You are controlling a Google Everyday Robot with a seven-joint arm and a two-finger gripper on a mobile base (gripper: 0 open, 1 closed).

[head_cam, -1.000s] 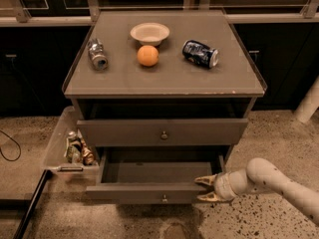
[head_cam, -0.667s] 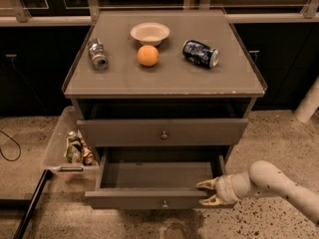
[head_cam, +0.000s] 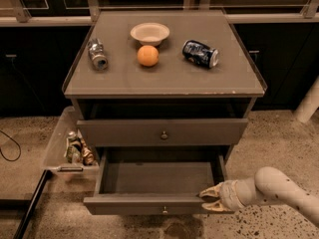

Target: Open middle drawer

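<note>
The middle drawer (head_cam: 149, 178) is a grey-brown drawer with a small round knob (head_cam: 164, 210). It stands pulled well out of the cabinet, and its inside is bare. My gripper (head_cam: 213, 200) is at the right end of its front panel. One tan finger (head_cam: 208, 192) is on the inner side and the other on the outer side, closed on the panel's edge. My pale arm (head_cam: 279, 188) reaches in from the lower right.
Above it is a closed drawer front (head_cam: 124, 132) with a knob. The cabinet top (head_cam: 229, 78) holds a bowl (head_cam: 149, 33), an orange (head_cam: 148, 55), a silver can (head_cam: 97, 55) and a dark can (head_cam: 200, 53). A side tray (head_cam: 55, 148) with small items hangs at the left.
The middle drawer has slid further out toward the camera. My gripper has moved with it, staying at the right end of its front.
</note>
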